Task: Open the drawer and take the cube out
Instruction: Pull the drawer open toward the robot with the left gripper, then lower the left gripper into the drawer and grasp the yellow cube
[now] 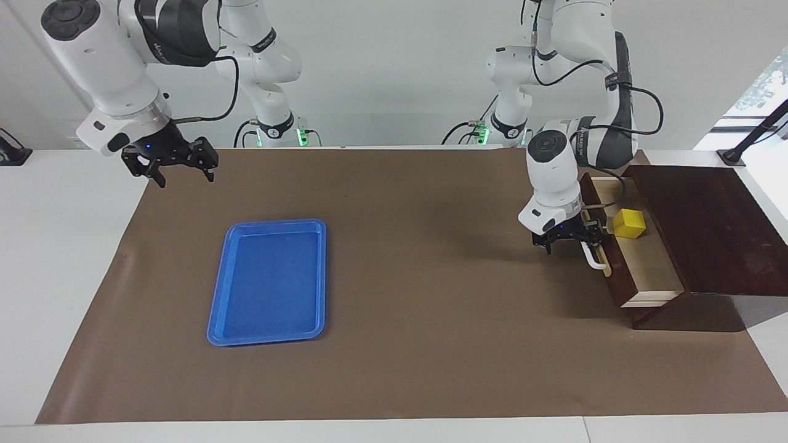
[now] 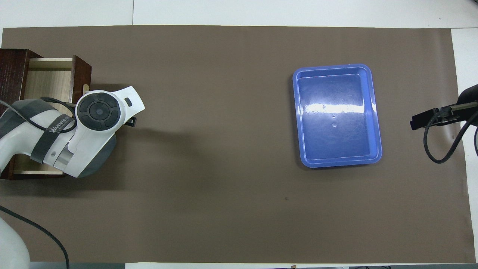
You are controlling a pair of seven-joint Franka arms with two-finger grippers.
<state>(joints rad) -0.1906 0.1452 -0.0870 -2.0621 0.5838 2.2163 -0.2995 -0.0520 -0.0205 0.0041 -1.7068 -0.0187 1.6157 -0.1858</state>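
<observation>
The dark wooden drawer [image 1: 617,289] stands partly pulled out of its dark box [image 1: 708,227] at the left arm's end of the table, its pale inside showing [image 2: 48,80]. A small yellow cube [image 1: 628,223] lies in it, at the end nearer the robots; my left arm hides it in the overhead view. My left gripper [image 1: 569,240] is low at the drawer's front, open, its fingers straddling the upper end of the white bar handle [image 1: 592,257]. My right gripper [image 1: 183,172] waits open in the air over the mat's edge at the right arm's end.
A flat blue tray [image 1: 212,320] lies bare on the brown mat [image 1: 431,307] toward the right arm's end, its rim also plain from overhead [image 2: 298,112]. White table surface borders the mat.
</observation>
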